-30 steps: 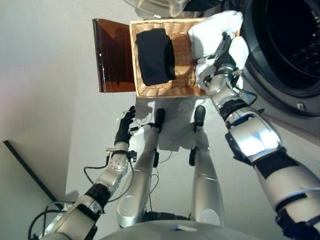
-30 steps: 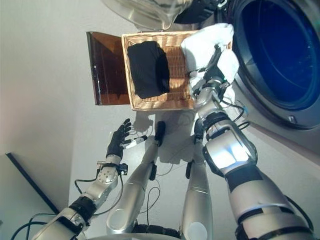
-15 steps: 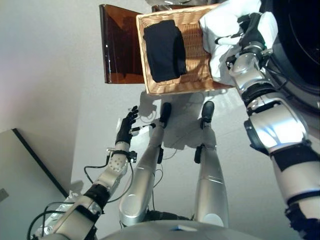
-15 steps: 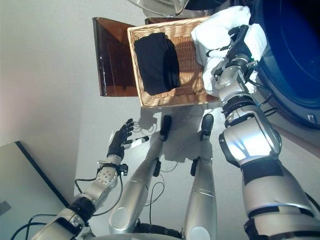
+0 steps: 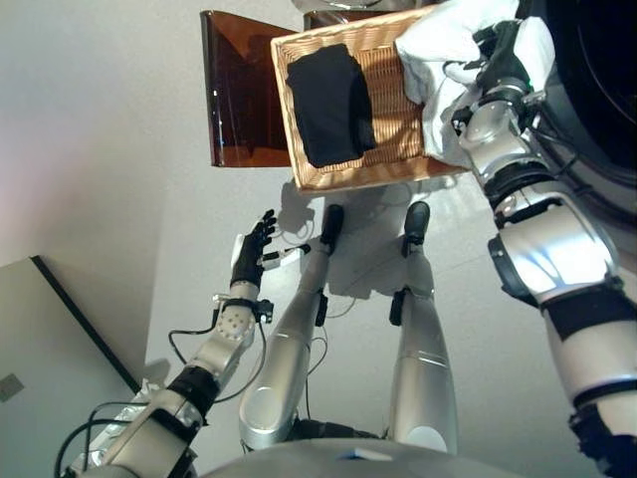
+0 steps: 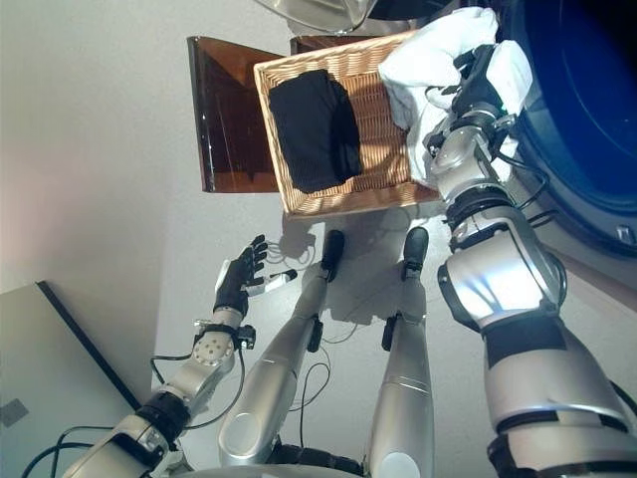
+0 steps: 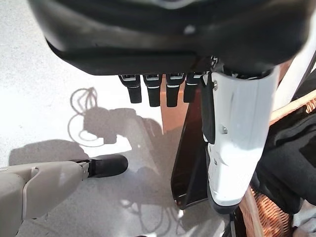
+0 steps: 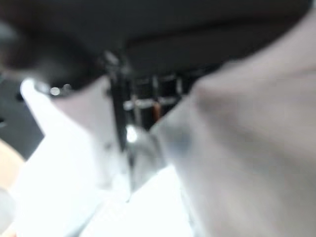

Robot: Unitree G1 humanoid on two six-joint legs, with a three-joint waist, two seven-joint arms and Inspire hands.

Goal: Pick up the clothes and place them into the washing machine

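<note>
A wicker basket [image 5: 368,177] stands on the floor before me. A folded black garment [image 5: 333,90] lies in its left half. A white garment [image 5: 438,40] is bunched at its right end, next to the washing machine's dark drum opening [image 6: 582,110]. My right hand [image 5: 503,62] is closing on this white garment, whose cloth bulges on both sides of it; the right wrist view shows only blurred white cloth [image 8: 59,197]. My left hand [image 5: 251,254] hangs open over the floor, holding nothing, with its fingers [image 7: 158,91] straight.
A brown translucent panel [image 5: 239,100] stands upright beside the basket's left side. The machine's open door [image 6: 318,10] shows above the basket. A grey board [image 5: 40,339] lies at the lower left. Bare pale floor spreads to the left of the basket.
The camera has shifted. My right hand, with the white garment, has moved a little farther forward along the basket's right end, beside the drum. The left hand has stayed still.
</note>
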